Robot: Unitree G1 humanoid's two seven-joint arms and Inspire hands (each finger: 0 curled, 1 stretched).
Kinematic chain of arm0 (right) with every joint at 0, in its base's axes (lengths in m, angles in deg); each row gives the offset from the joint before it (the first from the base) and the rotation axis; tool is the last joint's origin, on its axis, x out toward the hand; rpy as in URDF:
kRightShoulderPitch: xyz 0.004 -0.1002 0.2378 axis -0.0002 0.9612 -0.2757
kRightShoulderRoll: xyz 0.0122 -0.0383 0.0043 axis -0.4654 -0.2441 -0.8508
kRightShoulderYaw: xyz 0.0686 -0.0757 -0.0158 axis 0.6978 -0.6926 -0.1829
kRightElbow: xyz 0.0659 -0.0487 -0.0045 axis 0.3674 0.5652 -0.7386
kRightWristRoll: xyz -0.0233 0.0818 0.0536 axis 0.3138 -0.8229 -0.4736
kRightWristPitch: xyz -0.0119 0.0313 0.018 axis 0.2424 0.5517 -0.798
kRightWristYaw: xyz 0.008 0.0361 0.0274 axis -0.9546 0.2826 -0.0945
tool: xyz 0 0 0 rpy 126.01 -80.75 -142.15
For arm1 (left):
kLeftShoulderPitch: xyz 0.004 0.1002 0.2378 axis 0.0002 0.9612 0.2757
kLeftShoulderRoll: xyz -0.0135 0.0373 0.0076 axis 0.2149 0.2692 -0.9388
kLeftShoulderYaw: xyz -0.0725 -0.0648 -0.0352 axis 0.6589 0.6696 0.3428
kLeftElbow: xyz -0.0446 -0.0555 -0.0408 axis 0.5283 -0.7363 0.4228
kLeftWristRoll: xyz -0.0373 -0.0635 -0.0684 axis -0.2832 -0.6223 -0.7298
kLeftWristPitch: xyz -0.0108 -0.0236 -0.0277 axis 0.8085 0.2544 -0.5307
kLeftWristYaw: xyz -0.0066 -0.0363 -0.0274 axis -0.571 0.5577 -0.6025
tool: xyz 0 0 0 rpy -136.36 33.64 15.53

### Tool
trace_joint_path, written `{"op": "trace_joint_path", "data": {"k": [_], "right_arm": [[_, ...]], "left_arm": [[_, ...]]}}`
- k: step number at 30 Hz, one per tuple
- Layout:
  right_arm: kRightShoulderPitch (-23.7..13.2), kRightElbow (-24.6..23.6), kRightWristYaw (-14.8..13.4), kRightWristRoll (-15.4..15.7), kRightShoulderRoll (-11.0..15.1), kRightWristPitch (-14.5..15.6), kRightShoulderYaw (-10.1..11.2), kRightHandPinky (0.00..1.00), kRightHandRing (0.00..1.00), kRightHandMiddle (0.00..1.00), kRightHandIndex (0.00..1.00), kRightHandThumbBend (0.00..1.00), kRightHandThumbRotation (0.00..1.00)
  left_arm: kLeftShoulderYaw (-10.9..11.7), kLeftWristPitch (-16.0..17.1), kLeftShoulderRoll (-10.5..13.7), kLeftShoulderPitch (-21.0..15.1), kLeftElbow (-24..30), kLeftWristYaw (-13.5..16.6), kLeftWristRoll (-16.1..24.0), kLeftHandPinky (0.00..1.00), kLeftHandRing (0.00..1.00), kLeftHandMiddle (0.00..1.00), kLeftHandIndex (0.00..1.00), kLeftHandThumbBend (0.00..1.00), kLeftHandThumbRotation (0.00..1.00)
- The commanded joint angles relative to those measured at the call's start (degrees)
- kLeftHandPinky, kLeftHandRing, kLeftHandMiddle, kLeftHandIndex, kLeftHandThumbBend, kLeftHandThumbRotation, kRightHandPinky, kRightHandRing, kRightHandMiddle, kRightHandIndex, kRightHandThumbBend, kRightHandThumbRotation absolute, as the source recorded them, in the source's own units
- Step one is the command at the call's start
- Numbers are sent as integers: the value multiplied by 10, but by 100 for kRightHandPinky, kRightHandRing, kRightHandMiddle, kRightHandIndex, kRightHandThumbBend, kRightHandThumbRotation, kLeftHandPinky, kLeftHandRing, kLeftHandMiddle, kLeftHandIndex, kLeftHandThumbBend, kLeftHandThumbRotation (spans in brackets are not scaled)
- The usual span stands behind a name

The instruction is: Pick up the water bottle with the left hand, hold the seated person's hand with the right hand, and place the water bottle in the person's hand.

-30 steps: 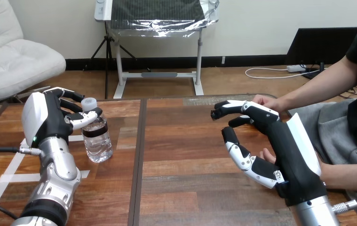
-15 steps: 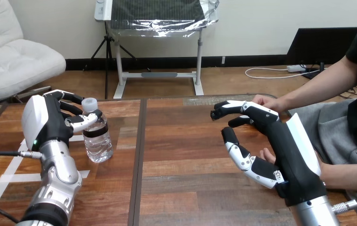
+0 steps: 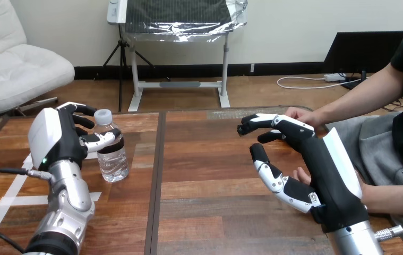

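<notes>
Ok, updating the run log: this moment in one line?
left hand: opening beside clear plastic water bottle | right hand: open, above wooden table

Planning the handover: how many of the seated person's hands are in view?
2. One hand of the person lies at the far edge of the wooden table, beyond the robot's black-and-white right hand; the person's other hand shows partly behind it.

The desk (image 3: 209, 159) is dark wood, smooth with a faint sheen. The water bottle (image 3: 110, 154) is clear glossy plastic (its cap pale and matt). The left robot hand (image 3: 61, 139) and right robot hand (image 3: 316, 164) pair smooth white shells with matt black plastic, on silvery metal forearms (image 3: 69, 194).
</notes>
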Motion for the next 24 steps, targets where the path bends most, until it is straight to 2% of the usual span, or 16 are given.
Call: {"op": "trace_joint_path", "data": {"k": [1, 12, 24], "right_arm": [[-35, -15, -3, 2, 5, -9, 8, 65, 77, 74, 62, 24, 0], [-34, -23, 2, 2, 7, 0, 8, 66, 78, 74, 62, 24, 0], [-35, -21, 2, 2, 6, 1, 9, 67, 78, 74, 63, 25, 0]], "left_arm": [[-12, -10, 4, -14, 21, 22, 17, 64, 72, 75, 77, 89, 39], [-20, -19, 5, -15, 18, 31, 22, 64, 73, 76, 78, 93, 49], [-22, -28, 5, -14, 25, 25, 21, 63, 73, 77, 79, 95, 51]]}}
